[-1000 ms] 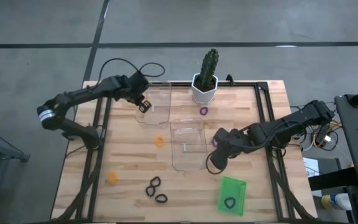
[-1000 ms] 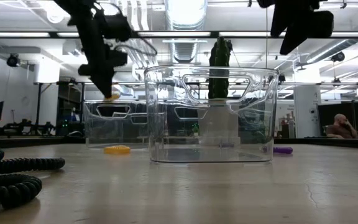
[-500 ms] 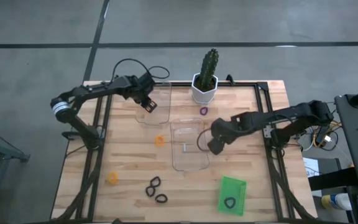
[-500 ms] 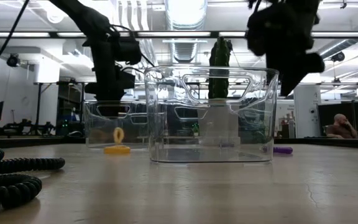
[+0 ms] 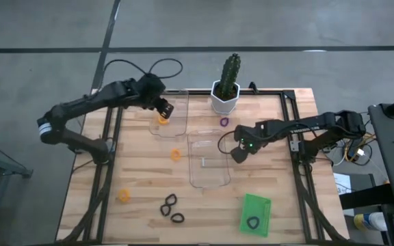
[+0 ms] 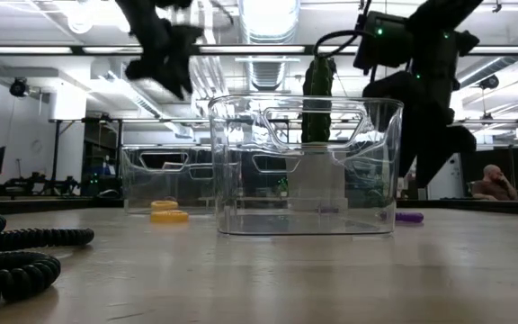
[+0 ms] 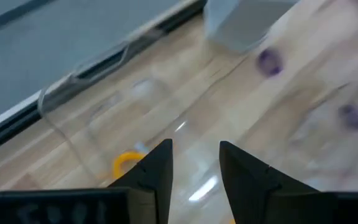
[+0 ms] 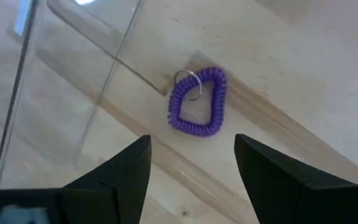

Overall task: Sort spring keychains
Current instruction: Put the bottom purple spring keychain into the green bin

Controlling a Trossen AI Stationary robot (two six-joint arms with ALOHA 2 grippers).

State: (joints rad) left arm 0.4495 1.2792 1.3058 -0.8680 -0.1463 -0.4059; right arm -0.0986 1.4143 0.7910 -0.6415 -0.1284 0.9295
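Note:
My left gripper hangs open above the far clear tray, in which an orange spring keychain lies flat. My right gripper is open above a purple keychain that lies flat on the wood just outside the wall of the middle clear tray. A second purple keychain lies near the cactus pot. Two orange keychains and three black ones lie on the table. Another black one lies in the green tray.
A cactus in a white pot stands at the far edge between the arms. The green tray sits at the near right. Black rails run along the table's left and right sides. Bare wood lies at the near middle.
My left gripper has opened and let go of the orange keychain, which has fallen into the far clear tray and come to rest there; the gripper has then gone up. My right gripper, open throughout, has moved toward the table's far edge, over the purple keychain beside the middle tray.

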